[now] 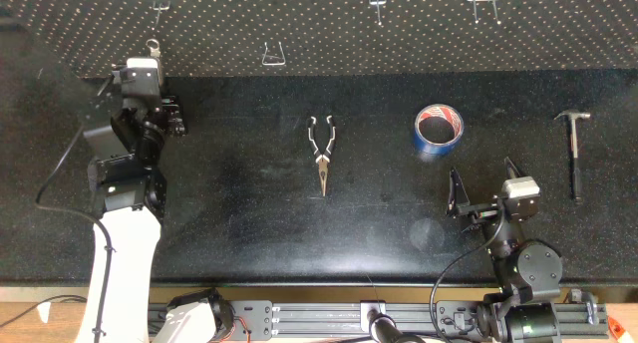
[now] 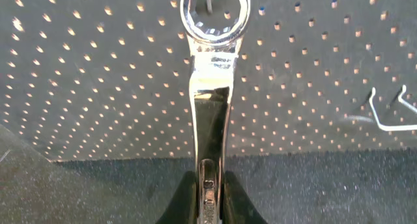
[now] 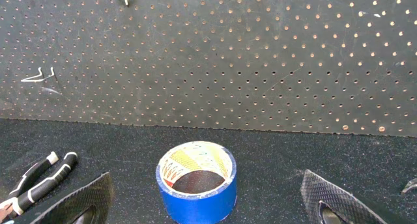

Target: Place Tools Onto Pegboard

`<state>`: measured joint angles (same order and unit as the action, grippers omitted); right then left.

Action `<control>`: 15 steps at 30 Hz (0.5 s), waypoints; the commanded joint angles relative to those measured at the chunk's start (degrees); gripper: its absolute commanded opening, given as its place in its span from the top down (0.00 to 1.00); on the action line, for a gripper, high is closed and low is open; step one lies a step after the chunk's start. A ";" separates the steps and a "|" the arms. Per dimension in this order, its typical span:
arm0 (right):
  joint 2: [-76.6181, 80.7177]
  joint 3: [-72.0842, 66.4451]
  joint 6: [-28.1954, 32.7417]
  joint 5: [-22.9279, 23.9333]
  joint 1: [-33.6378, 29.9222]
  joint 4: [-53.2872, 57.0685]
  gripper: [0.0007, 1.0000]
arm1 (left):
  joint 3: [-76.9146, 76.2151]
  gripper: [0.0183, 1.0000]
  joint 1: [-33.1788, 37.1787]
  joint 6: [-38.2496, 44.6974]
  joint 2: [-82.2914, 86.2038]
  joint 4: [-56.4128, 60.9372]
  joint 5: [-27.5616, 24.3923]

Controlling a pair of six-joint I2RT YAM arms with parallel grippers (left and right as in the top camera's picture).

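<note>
Tools were found mostly unhung: of the four seen, only the wrench (image 2: 210, 87) was up at the pegboard (image 1: 329, 24). At the far left corner of the worktop (image 1: 249, 213), the wrench handle was clenched in the jaws of the left arm (image 1: 125, 173). Its ring end was held against the board, with a hook's tip seen inside the ring. Whether it hung on its own could not be told, and the release was judged not yet done. Near the middle, the pliers (image 1: 321, 152) lay flat; farther right sat the blue tape roll (image 1: 439, 127), and by the right edge the hammer (image 1: 573, 154). The jaws of the right arm (image 1: 518, 253) were spread and empty, toward the front edge, just short of the tape. Three placements were judged outstanding. The worktop was covered in dark matting. The perforated board stood along its back edge, with several wire hooks (image 1: 272, 56) unused.
</note>
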<state>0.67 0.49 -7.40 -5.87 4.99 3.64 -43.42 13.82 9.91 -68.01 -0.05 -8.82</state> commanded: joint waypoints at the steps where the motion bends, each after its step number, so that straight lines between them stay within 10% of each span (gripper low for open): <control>1: -0.61 -0.26 0.59 0.55 0.35 0.20 0.06 | -0.39 0.99 -0.09 -5.46 0.04 2.80 1.05; 15: -0.61 -0.26 0.59 0.55 0.35 0.20 0.06 | -0.42 0.99 -2.27 -5.40 -2.67 7.23 4.35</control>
<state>0.67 0.49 -7.40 -5.87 4.99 3.64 -43.42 11.77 5.32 -70.46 5.80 -7.29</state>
